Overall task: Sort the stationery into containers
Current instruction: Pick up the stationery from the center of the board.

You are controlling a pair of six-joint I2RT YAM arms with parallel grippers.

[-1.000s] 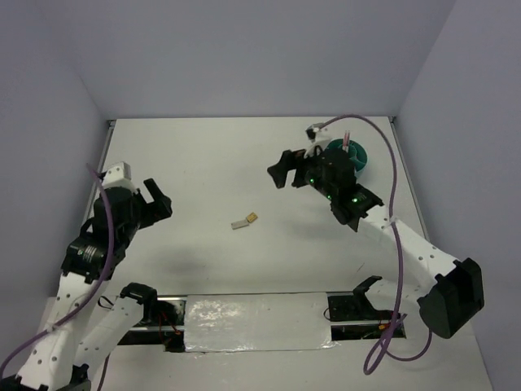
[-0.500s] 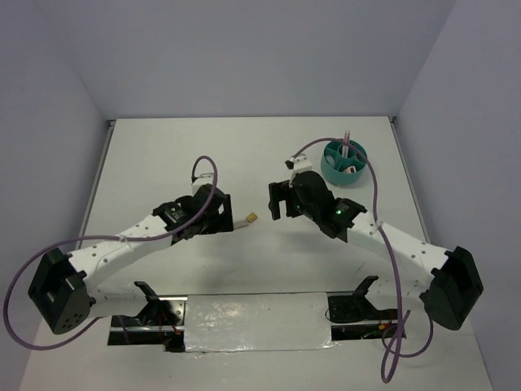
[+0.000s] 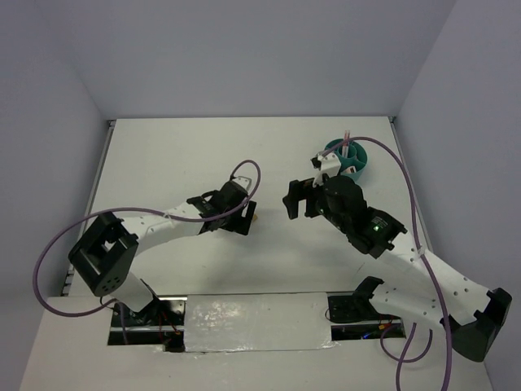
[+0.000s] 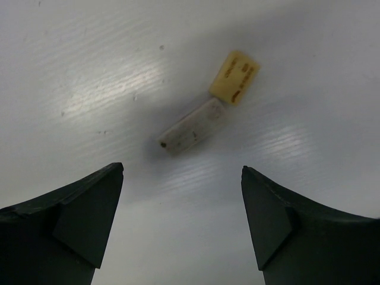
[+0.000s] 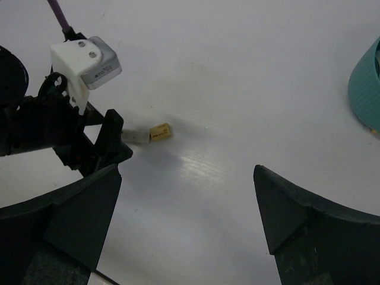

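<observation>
A small grey-tan block and a separate yellow block touching it lie flat on the white table. My left gripper hovers open just short of them, and nothing sits between its fingers. From above, only the yellow block's tip shows beside the left gripper. My right gripper stands open to the right of the blocks, apart from them and holding nothing. The teal organiser cup stands at the back right with a thin pink pen upright in it.
The right arm's wrist and purple cable cross in front of the cup. In the right wrist view, the cup's rim shows at the right edge. Both arm bases and a foil-covered strip line the near edge.
My left arm has swung from the far left to the middle, ending over the blocks. My right gripper has come down from beside the cup toward the middle of the table.
</observation>
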